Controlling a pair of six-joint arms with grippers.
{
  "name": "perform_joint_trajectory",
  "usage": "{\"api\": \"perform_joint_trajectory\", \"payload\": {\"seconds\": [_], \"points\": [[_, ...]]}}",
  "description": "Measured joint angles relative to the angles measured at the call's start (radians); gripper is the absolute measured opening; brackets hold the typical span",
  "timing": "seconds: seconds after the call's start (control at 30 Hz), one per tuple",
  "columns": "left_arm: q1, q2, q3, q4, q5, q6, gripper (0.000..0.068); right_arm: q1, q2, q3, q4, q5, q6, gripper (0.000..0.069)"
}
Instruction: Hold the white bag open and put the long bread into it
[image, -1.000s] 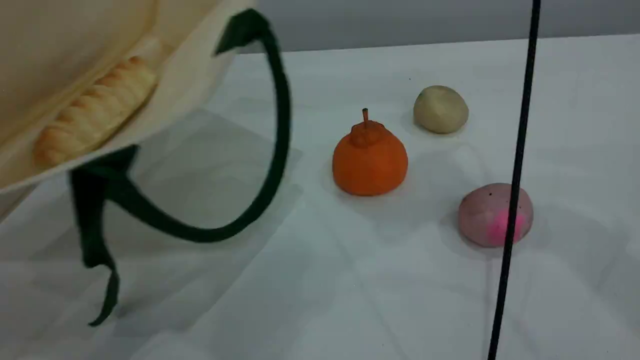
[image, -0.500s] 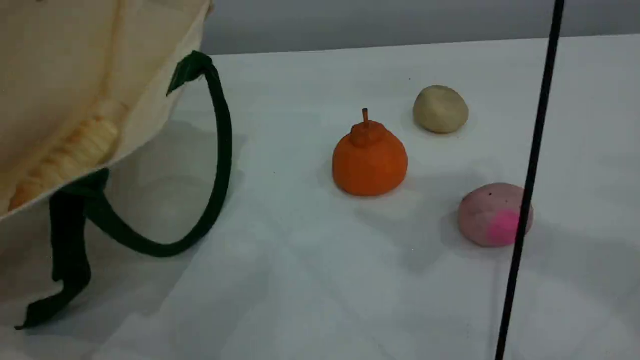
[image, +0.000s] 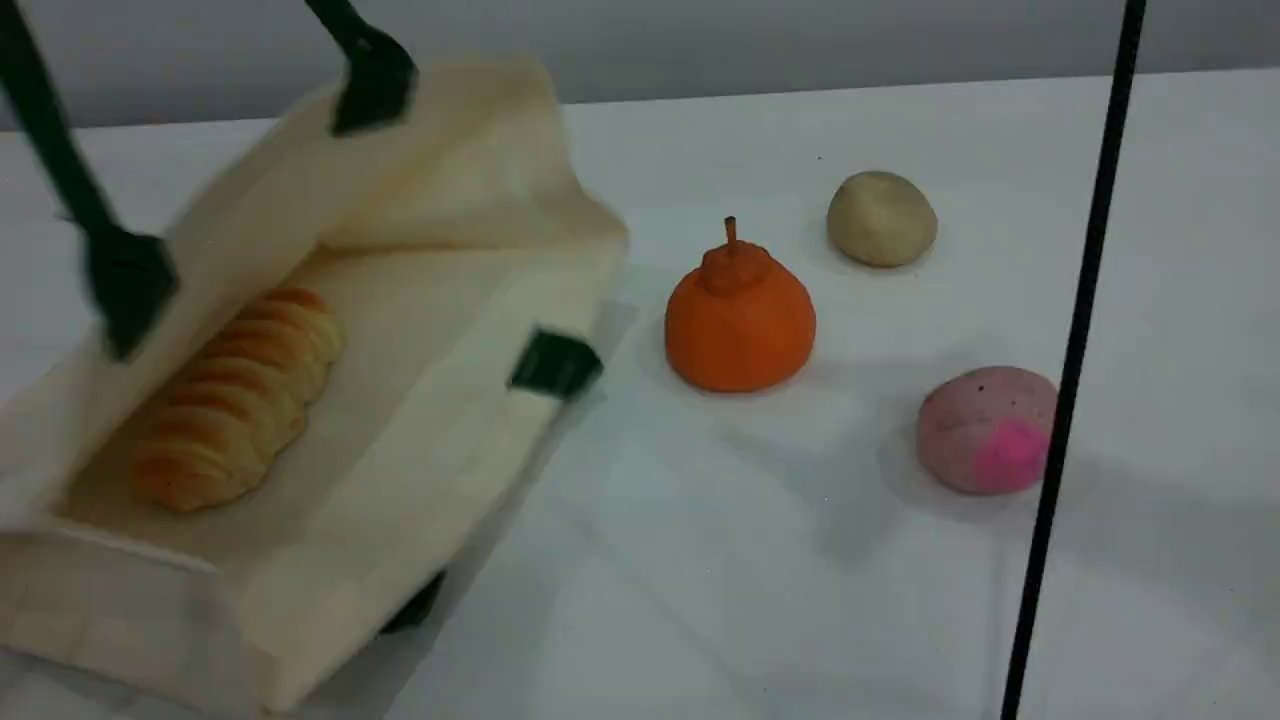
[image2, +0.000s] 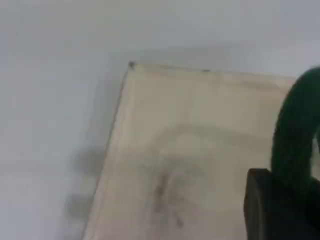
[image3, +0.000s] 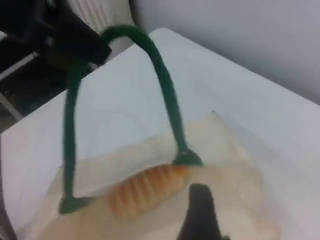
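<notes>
On the surface's left side the long bread (image: 235, 400) already lies inside the white bag (image: 420, 440), so with your left pincer (image2: 280, 210) closed on its green handle (image2: 295, 135) and your right pincer (image3: 200, 210) open and empty, you only need to release the handle.

The white bag (image: 400, 430) is motion-blurred, its handle (image: 50, 140) cropped.

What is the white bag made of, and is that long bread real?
The bag looks like soft matte cloth, probably canvas: it folds and sags. Its green handle looks like thick rope. The bread has even, smooth ridges, so perhaps a foam or plastic toy; I cannot be sure.
</notes>
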Motion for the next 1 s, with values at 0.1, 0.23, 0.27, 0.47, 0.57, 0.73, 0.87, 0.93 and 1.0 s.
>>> {"api": "perform_joint_trajectory", "payload": {"seconds": [0.1,0.23,0.27,0.47,0.57,0.73,0.87,0.93,1.0], "points": [[0.000,0.043,0.010,0.000,0.004,0.000,0.0090,0.000,0.001,0.000,0.000,0.000,0.000,0.0496],[0.000,0.093,0.011,0.002,0.010,0.000,0.0090,0.000,0.001,0.000,0.001,0.008,0.000,0.0496],[0.000,0.101,0.011,0.002,0.005,0.000,0.0090,0.000,0.001,0.000,0.002,0.008,0.000,0.0496],[0.000,0.125,0.040,-0.035,-0.048,0.052,0.0090,0.000,0.001,0.000,-0.002,0.008,0.000,0.0496],[0.000,0.141,0.079,-0.095,-0.047,0.122,0.0090,0.000,0.001,0.000,-0.003,0.008,0.000,0.0496],[0.000,0.163,0.161,-0.124,-0.100,0.186,0.0133,0.000,0.001,0.000,-0.015,0.007,0.021,0.0496],[0.000,0.176,0.216,-0.124,-0.140,0.186,0.0253,0.000,0.001,0.000,-0.016,0.007,0.022,0.0496],[0.000,0.177,0.219,-0.120,-0.140,0.186,0.0323,0.000,0.001,0.000,-0.016,0.007,0.022,0.0496],[0.000,0.177,0.219,-0.120,-0.126,0.193,0.0393,0.000,0.001,0.000,-0.017,0.012,0.027,0.0496]]}}
